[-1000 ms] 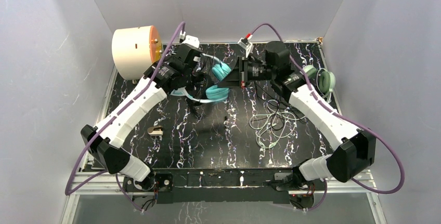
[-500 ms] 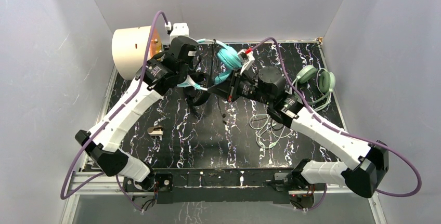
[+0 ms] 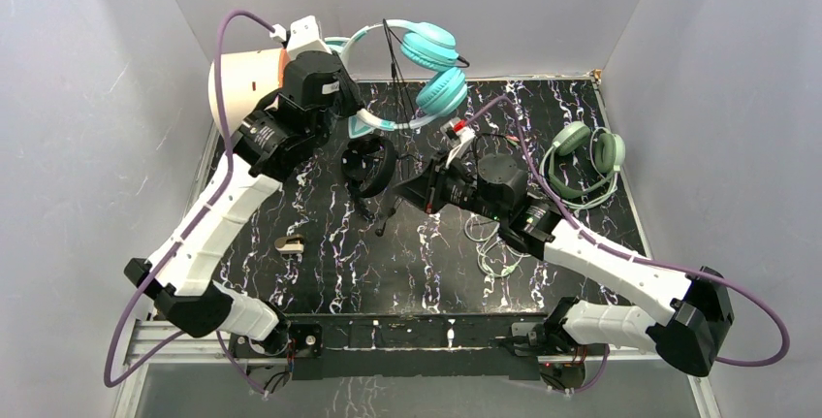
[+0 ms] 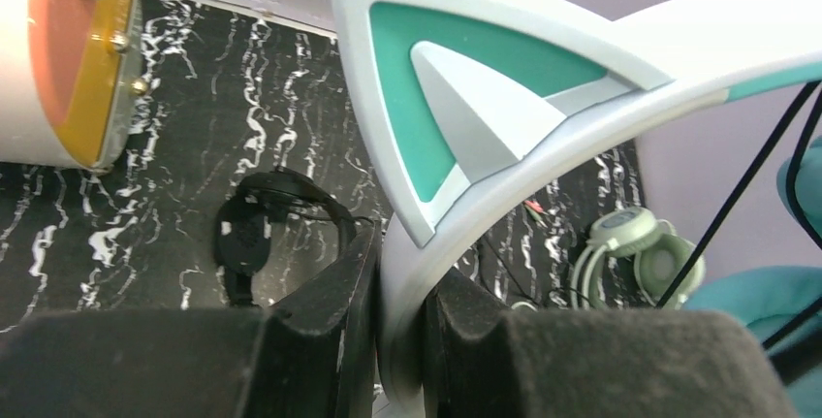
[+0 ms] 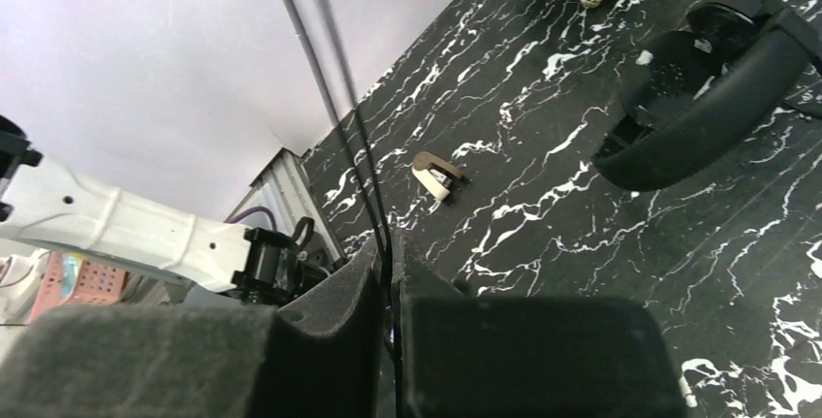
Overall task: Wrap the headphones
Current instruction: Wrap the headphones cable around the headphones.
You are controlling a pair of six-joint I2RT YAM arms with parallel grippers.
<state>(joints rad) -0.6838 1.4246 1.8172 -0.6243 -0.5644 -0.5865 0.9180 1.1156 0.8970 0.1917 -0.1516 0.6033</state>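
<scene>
My left gripper (image 3: 356,119) (image 4: 399,268) is raised above the back of the table and shut on the white cat-ear band (image 4: 543,137) of the teal headphones (image 3: 433,69). Their two cups hang in the air to its right. A thin black cable (image 3: 392,117) drops from them to my right gripper (image 3: 415,193) (image 5: 390,253), whose jaws are pinched on it well above the table. The black headphones (image 3: 370,166) (image 5: 703,98) lie on the table just left of the right gripper. The sage-green headphones (image 3: 584,151) (image 4: 635,248) lie at the back right, their light cable (image 3: 499,243) in loose loops.
A cream cylinder with an orange face (image 3: 242,88) (image 4: 58,49) stands at the back left, right beside the left arm. A small tan and white clip (image 3: 289,241) (image 5: 436,173) lies on the black marbled table (image 3: 388,273). Grey walls close three sides.
The left arm has lifted the teal headphones up and back off the table. The right gripper has come down and toward the front along the black cable, which now hangs stretched between them.
</scene>
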